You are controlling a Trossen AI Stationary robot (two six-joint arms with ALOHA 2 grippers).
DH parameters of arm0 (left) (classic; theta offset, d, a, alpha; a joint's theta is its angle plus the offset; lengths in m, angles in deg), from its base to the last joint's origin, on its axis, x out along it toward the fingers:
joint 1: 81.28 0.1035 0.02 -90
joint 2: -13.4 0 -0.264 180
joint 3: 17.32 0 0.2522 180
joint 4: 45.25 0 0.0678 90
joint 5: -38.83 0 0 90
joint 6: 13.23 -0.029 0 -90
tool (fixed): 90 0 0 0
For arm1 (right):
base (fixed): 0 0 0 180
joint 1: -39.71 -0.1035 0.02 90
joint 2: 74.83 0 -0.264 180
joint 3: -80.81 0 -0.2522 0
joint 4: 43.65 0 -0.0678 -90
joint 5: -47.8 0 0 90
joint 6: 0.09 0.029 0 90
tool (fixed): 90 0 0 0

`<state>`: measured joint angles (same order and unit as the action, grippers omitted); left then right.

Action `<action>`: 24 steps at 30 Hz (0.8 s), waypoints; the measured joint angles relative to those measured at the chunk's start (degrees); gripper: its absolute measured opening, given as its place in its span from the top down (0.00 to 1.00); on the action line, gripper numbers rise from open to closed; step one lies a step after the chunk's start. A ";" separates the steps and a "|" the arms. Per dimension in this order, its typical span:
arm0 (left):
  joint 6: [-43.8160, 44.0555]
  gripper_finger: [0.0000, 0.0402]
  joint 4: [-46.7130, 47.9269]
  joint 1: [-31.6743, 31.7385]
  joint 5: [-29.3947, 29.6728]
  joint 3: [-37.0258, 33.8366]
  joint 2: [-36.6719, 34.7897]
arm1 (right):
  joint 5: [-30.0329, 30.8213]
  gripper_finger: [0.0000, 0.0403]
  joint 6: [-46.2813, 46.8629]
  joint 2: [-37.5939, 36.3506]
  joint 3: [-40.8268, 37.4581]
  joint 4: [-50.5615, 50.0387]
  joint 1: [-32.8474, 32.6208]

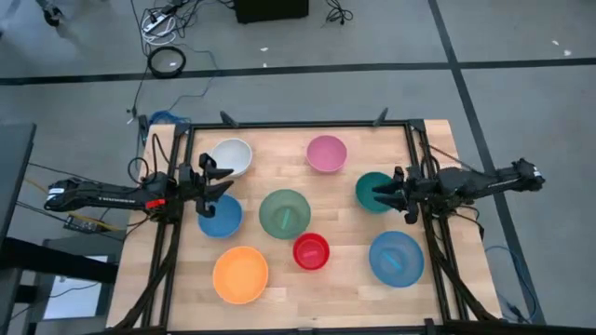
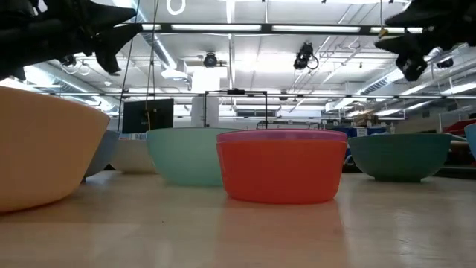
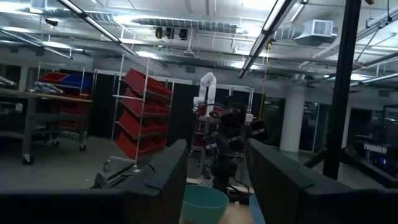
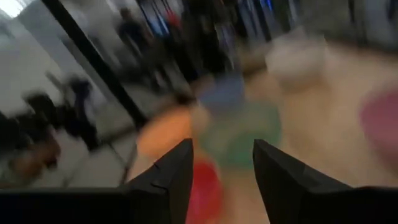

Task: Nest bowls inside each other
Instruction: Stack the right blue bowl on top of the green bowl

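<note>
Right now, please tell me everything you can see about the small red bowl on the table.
The red bowl is the smallest on the table, round, plain, of smooth plastic as it looks. It stands upright and empty on the wooden tabletop, near the front middle, apart from its neighbours: the green bowl behind it, the orange bowl to one side, and a blue bowl to the other. Nothing touches it except the table; neither pincer is near.

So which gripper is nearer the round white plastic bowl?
Left. The left gripper hangs just beside the round white plastic bowl, above the smaller blue plastic bowl. The right gripper is across the table, over the teal plastic bowl.
</note>
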<state>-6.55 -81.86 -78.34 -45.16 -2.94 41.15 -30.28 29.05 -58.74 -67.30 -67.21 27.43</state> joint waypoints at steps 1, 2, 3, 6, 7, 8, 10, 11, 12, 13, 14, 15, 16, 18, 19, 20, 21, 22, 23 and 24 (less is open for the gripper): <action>0.01 0.57 0.00 0.00 -0.11 0.00 0.00 | 0.40 0.61 2.16 1.64 2.91 -5.93 -0.60; 0.00 0.57 -0.02 0.00 -0.15 0.02 -0.01 | 0.80 0.62 4.09 3.49 5.77 -11.35 -1.12; 0.02 0.57 -0.02 0.00 -0.17 0.03 -0.02 | 0.95 0.62 5.98 5.43 8.30 -15.73 -1.69; 0.08 0.57 0.05 0.00 -0.17 0.11 -0.02 | 0.96 0.63 11.99 12.02 14.98 -27.12 -3.32; 1.02 0.57 0.48 -0.02 -0.37 0.13 -0.02 | 0.60 0.63 14.28 14.39 16.93 -31.34 -3.93; 2.59 0.57 0.76 -0.04 -0.77 0.13 -0.02 | 0.08 0.63 16.85 16.74 18.90 -35.97 -4.59; 6.04 0.57 0.54 -0.04 -0.93 0.13 0.00 | -1.41 0.63 22.61 21.48 22.04 -44.69 -6.33; 7.34 0.57 0.52 -0.02 -0.93 0.13 0.00 | -2.41 0.63 25.41 23.89 23.26 -48.52 -7.46; 7.70 0.57 0.48 0.00 -0.94 0.13 0.00 | -3.21 0.63 27.99 26.05 24.25 -51.45 -8.71; 7.65 0.57 0.48 0.02 -1.05 0.13 0.00 | -4.16 0.63 30.50 28.00 24.98 -53.39 -10.09; 7.21 0.57 0.49 0.02 -1.30 0.13 0.00 | -5.14 0.63 32.83 29.82 25.52 -54.73 -11.72; 7.09 0.57 0.54 0.02 -1.51 0.13 0.00 | -5.97 0.63 34.92 31.34 25.94 -55.53 -13.34; 7.10 0.57 0.51 0.02 -1.63 0.13 0.00 | -6.36 0.63 36.83 32.68 26.46 -55.77 -15.29; 7.10 0.57 0.50 0.02 -1.68 0.15 0.00 | -6.60 0.63 40.56 34.90 27.91 -55.67 -18.92; 7.08 0.57 0.51 0.02 -1.68 0.15 0.00 | -6.60 0.63 42.57 35.92 28.81 -56.01 -20.73; 7.04 0.57 0.53 0.02 -1.68 0.15 0.00 | -6.61 0.63 44.78 36.97 29.70 -56.80 -22.45; 7.04 0.57 0.57 0.04 -1.68 0.17 0.00 | -6.70 0.63 46.88 38.07 30.51 -58.14 -24.20; 7.00 0.57 0.72 0.04 -1.68 0.19 -0.02 | -6.88 0.63 48.62 39.20 31.20 -59.50 -25.90; 6.98 0.57 1.00 0.04 -1.68 0.20 0.00 | -7.08 0.63 49.82 40.46 31.82 -60.45 -27.56; 6.98 0.57 1.30 0.04 -1.68 0.20 0.00 | -7.19 0.63 50.83 41.67 32.32 -61.08 -29.00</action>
<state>0.43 -80.57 -78.30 -46.84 -2.74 41.15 -37.47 79.88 -17.07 -34.98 -128.29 -1.57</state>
